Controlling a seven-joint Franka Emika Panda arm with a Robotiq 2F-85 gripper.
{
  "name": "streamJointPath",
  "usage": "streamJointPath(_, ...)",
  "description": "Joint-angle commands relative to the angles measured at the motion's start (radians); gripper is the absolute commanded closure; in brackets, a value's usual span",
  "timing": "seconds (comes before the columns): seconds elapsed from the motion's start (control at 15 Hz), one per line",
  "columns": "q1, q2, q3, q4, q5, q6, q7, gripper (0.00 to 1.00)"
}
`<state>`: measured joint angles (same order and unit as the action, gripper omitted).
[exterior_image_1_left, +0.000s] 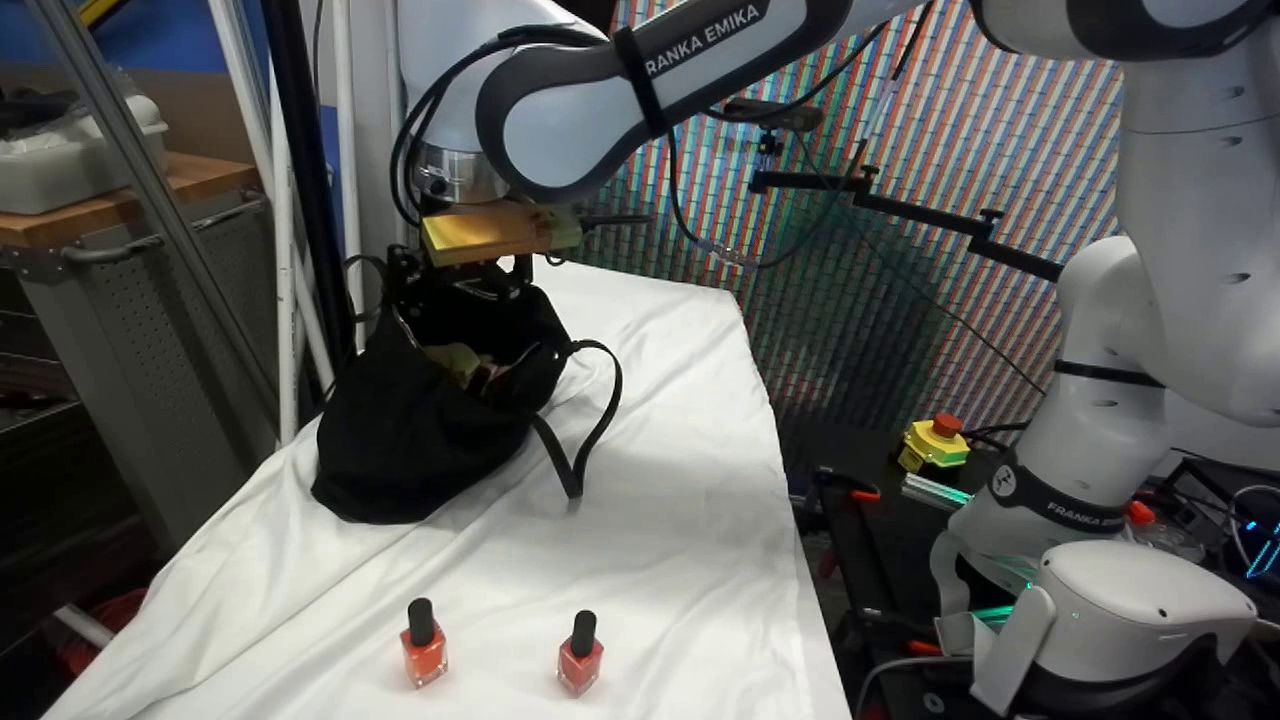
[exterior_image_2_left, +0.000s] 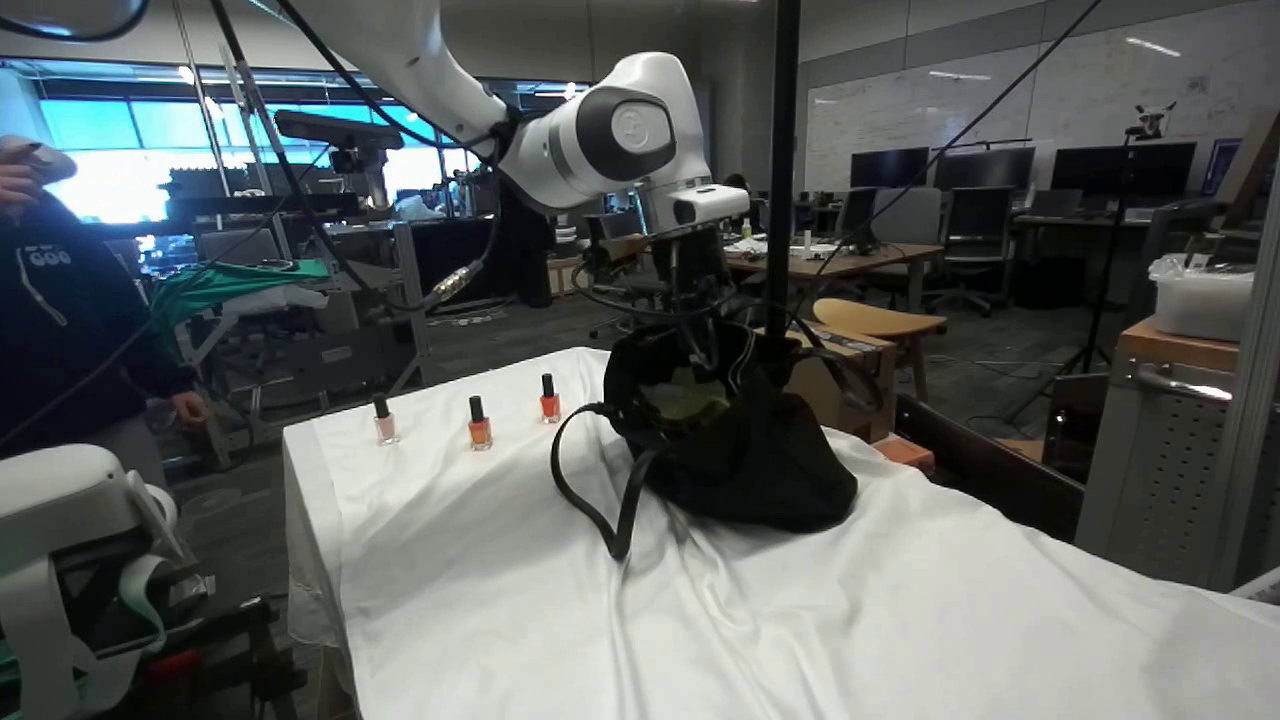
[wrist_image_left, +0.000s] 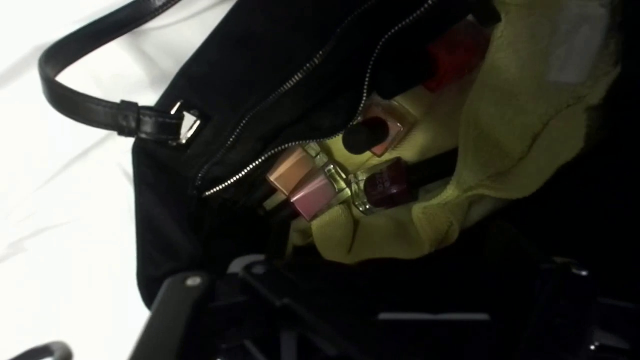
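place: robot lab | big white robot arm (exterior_image_2_left: 565, 165) | red stop button (exterior_image_1_left: 946, 426) on a yellow box (exterior_image_1_left: 930, 450) | camera (exterior_image_1_left: 772, 114) on a black bar (exterior_image_1_left: 915, 212) | behind: lots of screens (exterior_image_2_left: 1125, 172), some chairs (exterior_image_2_left: 985, 225) and a big whiteboard (exterior_image_2_left: 1040, 112)

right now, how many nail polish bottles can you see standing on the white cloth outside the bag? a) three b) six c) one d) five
a, since an exterior view shows a pale pink bottle, an orange bottle and a red-orange bottle upright on the white cloth, all apart from the black bag.
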<state>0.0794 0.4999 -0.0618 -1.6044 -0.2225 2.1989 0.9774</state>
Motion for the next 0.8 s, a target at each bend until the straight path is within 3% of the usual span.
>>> streamJointPath(0.0, 0.036, -0.063, -0.022, -0.058, -0.01, -0.016, -0.001, 0.0)
streamJointPath(0.4, 0.067, -0.252, -0.019, -0.331, -0.056, 0.039, 0.045, 0.0)
streamJointPath(0.73, 0.078, -0.462, 0.014, -0.596, -0.144, 0.037, 0.157, 0.0)
